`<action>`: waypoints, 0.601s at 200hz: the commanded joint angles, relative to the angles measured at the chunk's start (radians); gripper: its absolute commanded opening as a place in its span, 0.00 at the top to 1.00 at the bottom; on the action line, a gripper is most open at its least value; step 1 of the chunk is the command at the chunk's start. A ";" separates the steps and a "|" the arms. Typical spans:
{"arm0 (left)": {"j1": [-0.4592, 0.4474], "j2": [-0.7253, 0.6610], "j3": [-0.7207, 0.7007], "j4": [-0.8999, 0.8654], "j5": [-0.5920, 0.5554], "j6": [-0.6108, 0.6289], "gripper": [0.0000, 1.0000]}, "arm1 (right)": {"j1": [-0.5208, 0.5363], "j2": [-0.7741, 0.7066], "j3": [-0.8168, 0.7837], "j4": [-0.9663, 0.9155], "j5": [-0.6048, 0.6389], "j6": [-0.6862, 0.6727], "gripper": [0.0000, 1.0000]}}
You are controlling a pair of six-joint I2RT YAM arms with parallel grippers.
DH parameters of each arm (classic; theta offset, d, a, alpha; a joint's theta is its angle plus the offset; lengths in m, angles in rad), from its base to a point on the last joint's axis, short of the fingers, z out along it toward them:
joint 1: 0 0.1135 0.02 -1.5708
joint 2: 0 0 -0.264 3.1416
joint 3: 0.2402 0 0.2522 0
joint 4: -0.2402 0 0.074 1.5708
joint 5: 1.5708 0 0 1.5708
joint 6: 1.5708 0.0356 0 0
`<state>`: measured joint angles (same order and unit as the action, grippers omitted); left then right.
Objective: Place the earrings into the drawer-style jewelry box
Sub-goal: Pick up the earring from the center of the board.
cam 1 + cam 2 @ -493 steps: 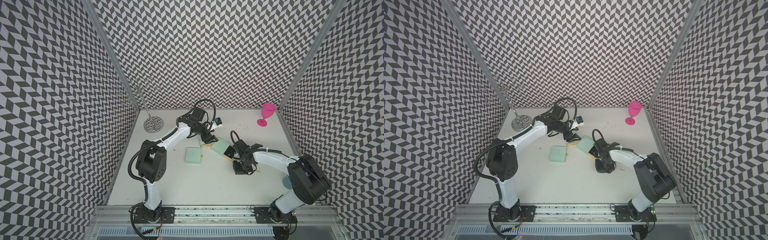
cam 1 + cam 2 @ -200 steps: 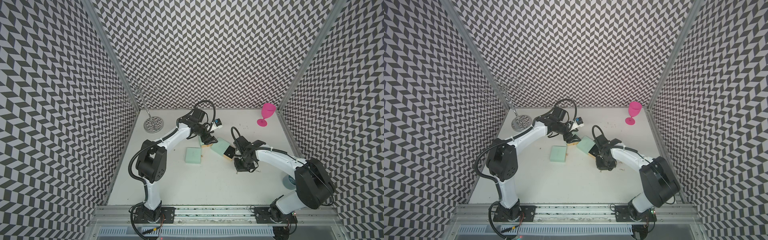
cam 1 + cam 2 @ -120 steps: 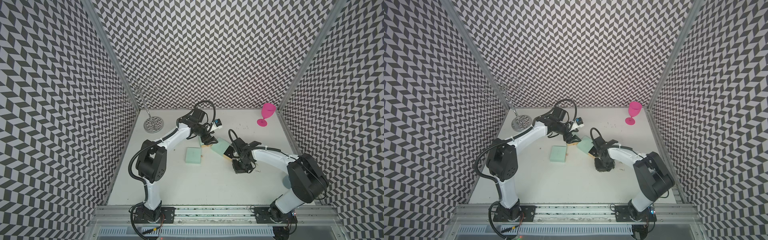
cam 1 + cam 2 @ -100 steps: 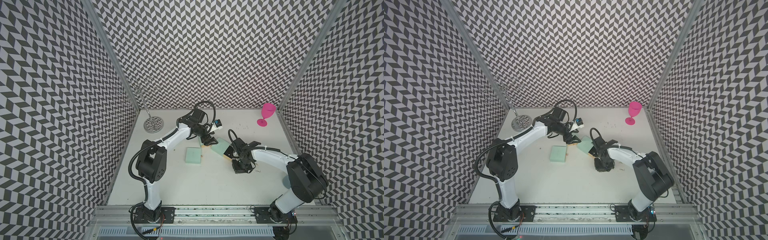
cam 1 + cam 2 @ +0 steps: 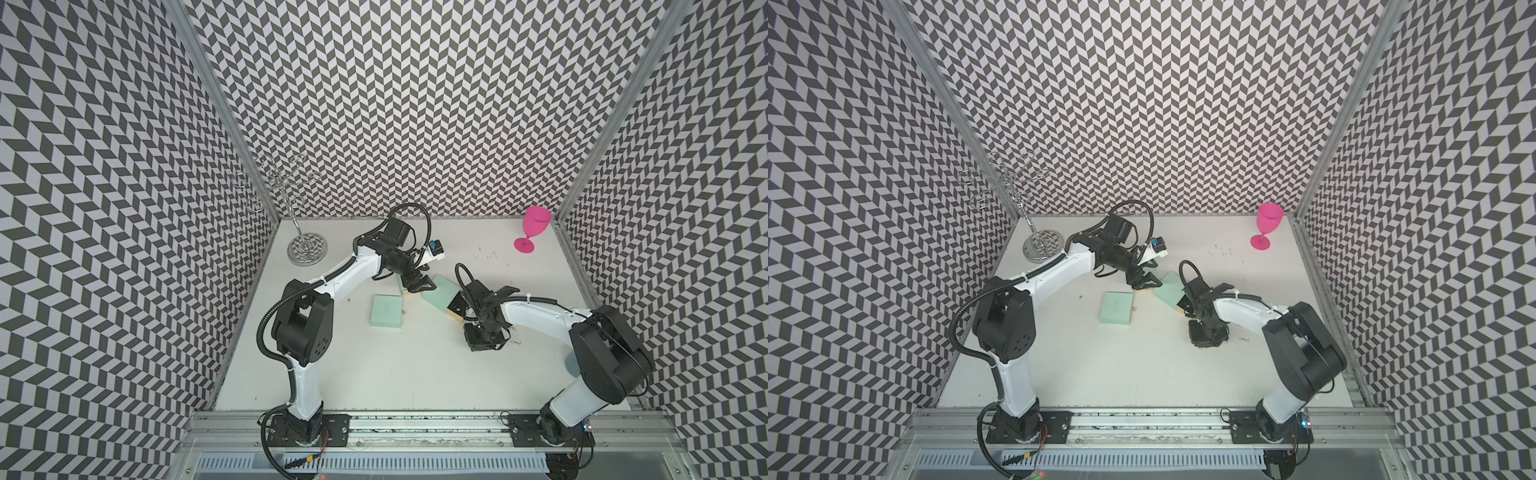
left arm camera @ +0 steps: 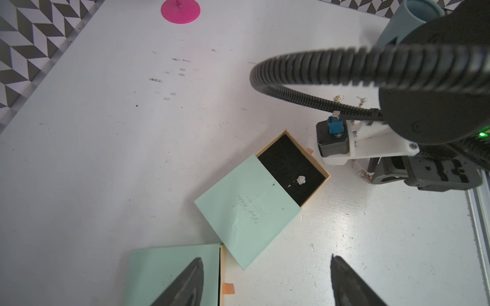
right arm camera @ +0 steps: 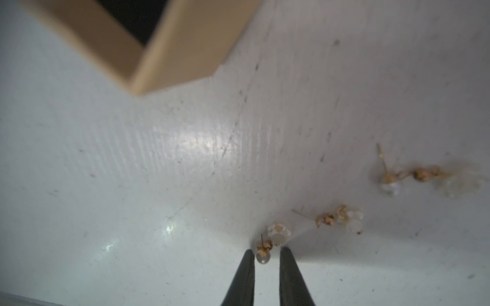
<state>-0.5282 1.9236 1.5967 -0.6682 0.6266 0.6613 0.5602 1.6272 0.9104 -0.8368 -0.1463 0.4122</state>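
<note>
While the right gripper (image 5: 484, 343) stoops beside the drawer-style jewelry box (image 5: 440, 293) in a top view, the left wrist view shows the left gripper (image 6: 266, 258) wide and empty, a flower earring (image 6: 301, 180) in the drawer ahead. Right wrist view: narrow fingers (image 7: 244, 273) straddle a pearl earring (image 7: 263, 256), other earrings (image 7: 339, 218) beyond. Seemingly the pick; next, pinch squarely, lift.

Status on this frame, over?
Left gripper open above second box. Right gripper straddles one earring on table, not clamped. Drawer open, flower earring inside. Nothing seen blocking.

One earring (image 6: 301, 180) lies in the drawer (image 6: 286, 156); other earrings (image 7: 339, 217) on the table (image 7: 132, 185) beside it
</note>
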 commanded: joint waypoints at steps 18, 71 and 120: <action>-0.004 -0.041 -0.020 -0.013 0.024 0.020 0.24 | 0.015 0.024 -0.002 0.020 0.005 0.005 0.84; -0.004 -0.046 -0.032 -0.011 0.022 0.020 0.24 | 0.032 0.046 -0.005 0.014 0.021 0.005 0.86; -0.003 -0.046 -0.031 -0.006 0.019 0.021 0.24 | 0.034 0.051 -0.001 0.011 0.037 0.004 0.90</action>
<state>-0.5282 1.9217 1.5707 -0.6678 0.6266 0.6613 0.5823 1.6394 0.9192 -0.8433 -0.1345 0.4122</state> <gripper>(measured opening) 0.762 0.108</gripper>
